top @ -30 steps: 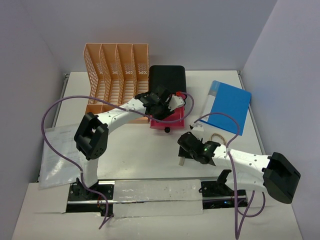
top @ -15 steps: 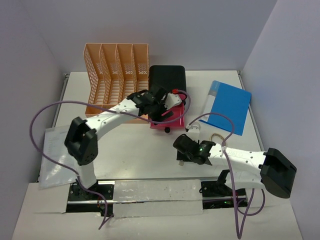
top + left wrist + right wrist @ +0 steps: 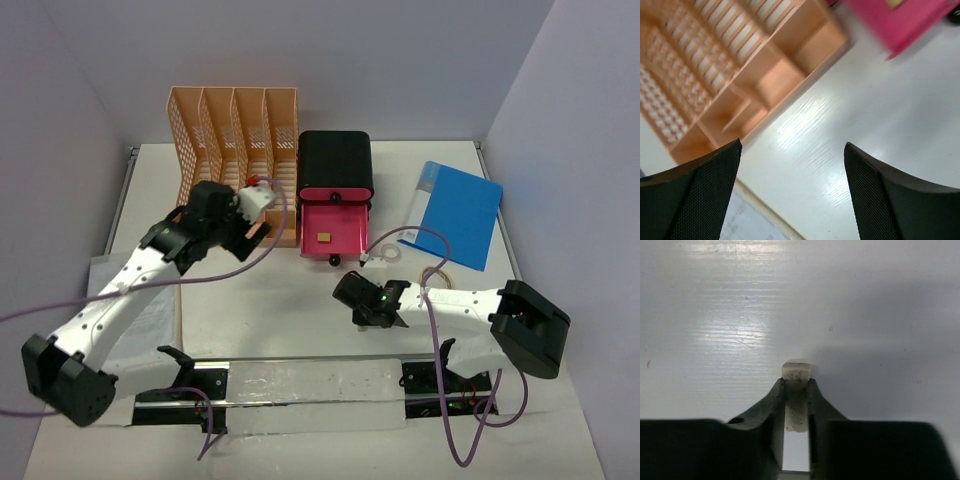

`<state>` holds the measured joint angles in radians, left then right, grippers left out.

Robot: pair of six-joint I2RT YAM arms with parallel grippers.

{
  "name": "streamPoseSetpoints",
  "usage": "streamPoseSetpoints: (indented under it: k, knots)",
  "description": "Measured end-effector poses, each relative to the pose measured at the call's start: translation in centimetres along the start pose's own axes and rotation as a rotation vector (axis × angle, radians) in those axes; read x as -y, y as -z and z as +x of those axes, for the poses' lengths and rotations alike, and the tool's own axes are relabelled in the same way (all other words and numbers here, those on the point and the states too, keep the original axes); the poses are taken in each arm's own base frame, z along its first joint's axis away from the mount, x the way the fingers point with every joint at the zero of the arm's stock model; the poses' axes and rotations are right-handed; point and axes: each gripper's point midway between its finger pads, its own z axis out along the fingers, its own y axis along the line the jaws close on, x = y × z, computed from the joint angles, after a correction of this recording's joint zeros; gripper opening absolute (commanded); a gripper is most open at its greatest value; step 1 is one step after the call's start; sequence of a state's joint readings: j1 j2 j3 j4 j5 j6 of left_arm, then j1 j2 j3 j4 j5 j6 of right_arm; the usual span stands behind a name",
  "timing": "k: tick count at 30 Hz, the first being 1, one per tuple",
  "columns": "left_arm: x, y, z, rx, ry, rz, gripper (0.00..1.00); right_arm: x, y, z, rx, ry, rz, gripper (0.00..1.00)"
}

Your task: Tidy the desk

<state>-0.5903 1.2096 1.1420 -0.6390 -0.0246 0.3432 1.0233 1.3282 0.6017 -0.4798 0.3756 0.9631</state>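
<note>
The white desk (image 3: 270,300) fills the top view. My left gripper (image 3: 243,215) hovers beside the front of the peach file rack (image 3: 235,150). In the left wrist view the left gripper (image 3: 792,145) is open, with only bare desk (image 3: 840,125) between its fingers. My right gripper (image 3: 362,318) is low over the desk's near middle. In the right wrist view the right gripper (image 3: 797,382) is shut on a small cream speckled eraser (image 3: 798,371), whose end sticks out past the fingertips and rests on the desk (image 3: 715,315).
A black box (image 3: 336,165) stands behind its pulled-out pink drawer (image 3: 333,232), which holds a small tan item (image 3: 326,237). A blue folder (image 3: 458,212) lies at the right. A printed sheet (image 3: 110,300) lies at the left. A white ring (image 3: 383,255) and a rubber band (image 3: 440,275) lie near the right arm.
My left arm has drawn back leftward from the pink drawer to the rack's front, its jaws opening wider. My right gripper has closed on the eraser and shifted slightly left.
</note>
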Motion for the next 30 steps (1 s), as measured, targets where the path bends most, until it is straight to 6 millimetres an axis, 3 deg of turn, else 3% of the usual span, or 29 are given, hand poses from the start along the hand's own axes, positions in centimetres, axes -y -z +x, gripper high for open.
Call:
streamPoseSetpoints:
  k: [1, 4, 8, 11, 16, 19, 21, 24, 27, 30]
  knots:
    - [-1.0, 0.4, 1.9, -0.023, 0.032, -0.029, 0.91, 0.1, 0.0, 0.0, 0.001, 0.001, 0.004, 0.02]
    - [-2.8, 1.6, 7.6, -0.09, 0.113, -0.106, 0.92, 0.1, 0.2, -0.1, 0.001, 0.011, 0.008, 0.0]
    - [-2.5, 2.1, 13.5, -0.178, 0.178, -0.14, 0.9, -0.1, 1.0, -0.6, 0.023, 0.06, -0.011, 0.0]
    - [-1.5, 1.5, 15.9, -0.232, 0.204, -0.123, 0.89, -1.4, 3.1, -2.9, 0.113, 0.133, -0.072, 0.0]
    - [-1.2, 1.0, 16.4, -0.24, 0.249, -0.128, 0.87, -5.6, 9.6, -12.1, 0.446, 0.173, -0.207, 0.0]
    - [-1.6, 0.8, 16.1, -0.226, 0.271, -0.147, 0.87, -6.3, 11.3, -17.8, 0.647, 0.163, -0.204, 0.0]
    - [-1.8, 0.7, 16.1, -0.223, 0.282, -0.16, 0.87, -5.6, 10.9, -21.1, 0.735, 0.141, -0.163, 0.0]
    - [-1.9, 0.4, 16.4, -0.23, 0.289, -0.168, 0.87, -3.7, 8.7, -24.8, 0.787, 0.103, -0.072, 0.0]
    - [-1.7, 0.1, 16.9, -0.247, 0.293, -0.164, 0.86, -1.9, 5.6, -25.9, 0.766, 0.108, 0.01, 0.0]
    - [-1.5, -0.2, 17.6, -0.271, 0.3, -0.157, 0.86, -2.3, 3.4, -25.4, 0.726, 0.147, 0.023, 0.0]
